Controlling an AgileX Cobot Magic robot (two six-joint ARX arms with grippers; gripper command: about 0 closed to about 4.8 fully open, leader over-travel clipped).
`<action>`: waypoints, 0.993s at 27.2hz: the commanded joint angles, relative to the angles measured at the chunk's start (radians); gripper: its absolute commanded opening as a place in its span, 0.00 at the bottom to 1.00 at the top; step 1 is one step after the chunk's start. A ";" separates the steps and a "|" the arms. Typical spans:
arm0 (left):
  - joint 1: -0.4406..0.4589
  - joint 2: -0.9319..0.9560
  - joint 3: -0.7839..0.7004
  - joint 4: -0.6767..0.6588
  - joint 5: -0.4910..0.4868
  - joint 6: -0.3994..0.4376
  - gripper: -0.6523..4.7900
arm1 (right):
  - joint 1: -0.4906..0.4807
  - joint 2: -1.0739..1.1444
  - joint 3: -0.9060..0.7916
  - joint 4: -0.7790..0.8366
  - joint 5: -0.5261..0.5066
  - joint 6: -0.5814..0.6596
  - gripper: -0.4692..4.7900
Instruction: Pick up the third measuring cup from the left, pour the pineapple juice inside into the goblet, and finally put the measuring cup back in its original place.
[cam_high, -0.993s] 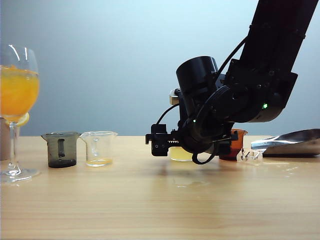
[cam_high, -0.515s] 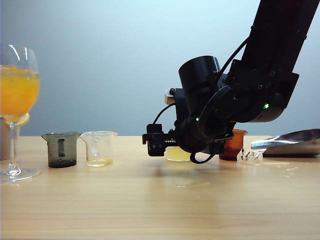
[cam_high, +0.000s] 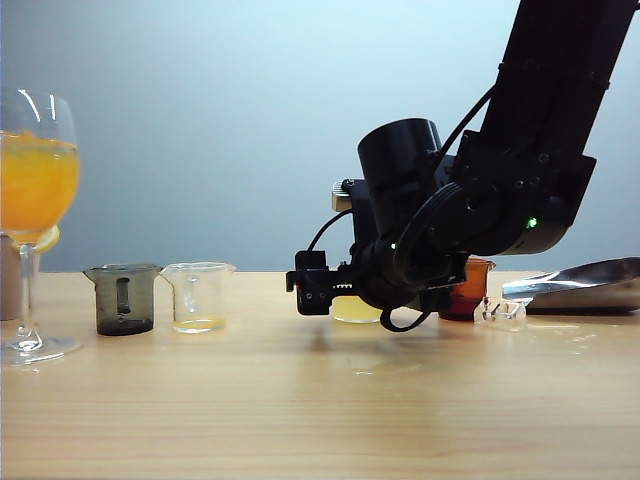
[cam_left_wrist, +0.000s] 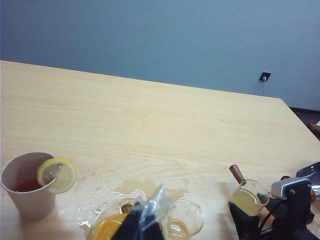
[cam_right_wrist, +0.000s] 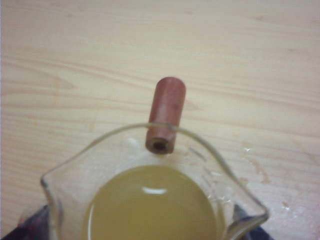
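The desk (cam_high: 300, 400) carries the row, and the goblet (cam_high: 36, 190) stands at its far left. The right end effector (cam_high: 345, 295) is low over the third cup (cam_right_wrist: 150, 200), fingers apart and straddling it (contact can't be made out). The cup stands on the desk, juice (cam_right_wrist: 155, 210) inside, and its brown handle (cam_right_wrist: 165, 115) points straight away from the wrist. The left end effector (cam_left_wrist: 142, 222) hovers by the goblet, closed. The right is nearer.

Pale yellow pineapple juice (cam_right_wrist: 152, 212), orange-filled goblet (cam_high: 35, 215), smoky grey cup (cam_high: 123, 298), black right gripper (cam_high: 312, 284), light wood-grain table (cam_high: 300, 410)
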 joint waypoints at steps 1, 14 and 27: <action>-0.001 -0.002 0.007 0.013 0.008 0.005 0.11 | -0.001 0.010 0.019 0.026 0.006 -0.002 0.97; -0.001 -0.002 0.007 0.013 0.024 0.005 0.11 | -0.001 0.043 0.060 0.004 0.021 -0.001 0.86; -0.001 -0.002 0.007 0.013 0.024 0.005 0.11 | -0.001 0.043 0.059 0.004 0.016 0.002 0.08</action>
